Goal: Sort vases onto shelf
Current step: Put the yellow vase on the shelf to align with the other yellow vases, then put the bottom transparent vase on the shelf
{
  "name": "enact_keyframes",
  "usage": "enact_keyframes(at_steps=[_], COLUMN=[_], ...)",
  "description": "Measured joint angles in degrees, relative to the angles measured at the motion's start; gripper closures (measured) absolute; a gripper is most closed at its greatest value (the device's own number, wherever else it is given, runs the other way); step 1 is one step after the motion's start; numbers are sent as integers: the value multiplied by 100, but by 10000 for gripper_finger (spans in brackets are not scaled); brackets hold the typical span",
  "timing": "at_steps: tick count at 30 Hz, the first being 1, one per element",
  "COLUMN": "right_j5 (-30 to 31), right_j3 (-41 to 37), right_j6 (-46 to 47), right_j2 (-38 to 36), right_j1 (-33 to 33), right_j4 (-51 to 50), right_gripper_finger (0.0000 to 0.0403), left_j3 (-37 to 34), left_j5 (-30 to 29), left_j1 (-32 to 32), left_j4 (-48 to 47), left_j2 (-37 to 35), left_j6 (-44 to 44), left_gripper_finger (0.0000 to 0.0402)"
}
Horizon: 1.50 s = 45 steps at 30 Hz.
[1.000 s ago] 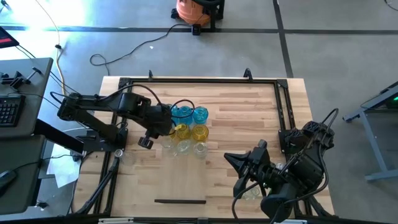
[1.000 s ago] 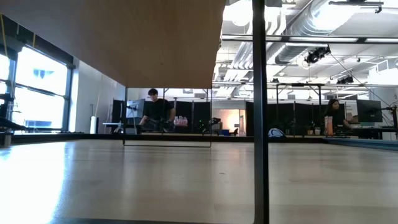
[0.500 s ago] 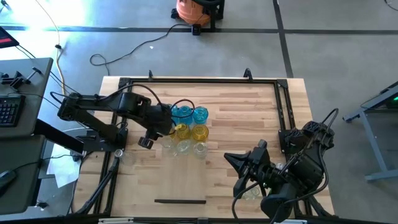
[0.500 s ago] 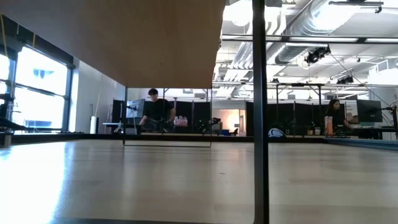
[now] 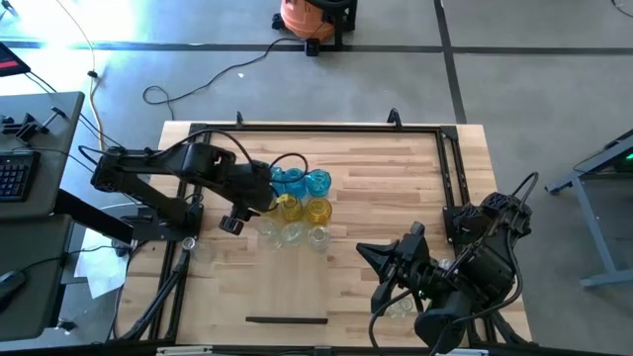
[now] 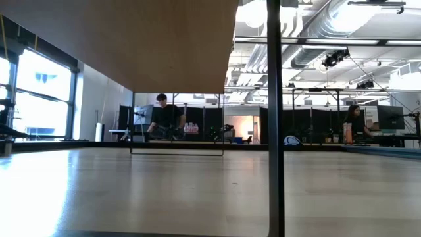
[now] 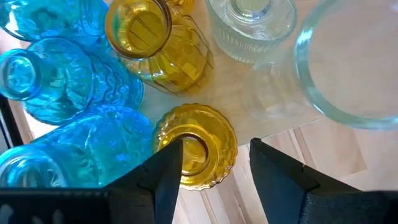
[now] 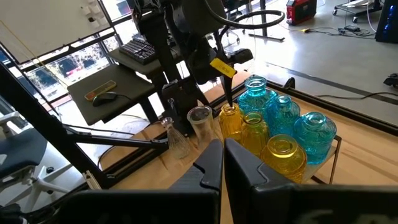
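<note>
Vases of translucent blue, yellow and clear glass [image 5: 297,208] stand clustered just ahead of the left gripper [image 7: 214,168], whose fingers are parted above a ribbed yellow glass vase [image 7: 196,146], apparently not touching. Right gripper [image 8: 222,160], fingers together, waits well apart.

No text, label, brand, number or sign can be read anywhere in these views. The yellow tag [image 8: 222,66] hanging just above the vases [image 8: 273,134] (seen from the right wrist) shows no legible marking, and the glass itself carries only moulded ribs.
</note>
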Motion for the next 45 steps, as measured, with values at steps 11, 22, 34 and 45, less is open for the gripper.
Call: enact_keyframes(at_steps=[11, 22, 34, 45], right_j5=[2, -174, -4384, -4632], right_j3=[0, 0, -2, -4], right_j6=[2, 53, 1478, 2974], right_j2=[0, 4, 520, 787], right_j1=[-15, -143, -952, -328], right_j4=[0, 0, -1334, -1433], right_gripper_finger=[403, 403, 403, 403], left_j3=[232, 1646, 1742, 1740], left_j5=[-329, -784, -1500, -1821], left_j1=[0, -63, -59, -59], left_j4=[-124, -582, -710, -812], left_j2=[-365, -1232, -2685, -3175], left_j6=[-129, -729, -2640, -3364], left_gripper_finger=[227, 227, 227, 227])
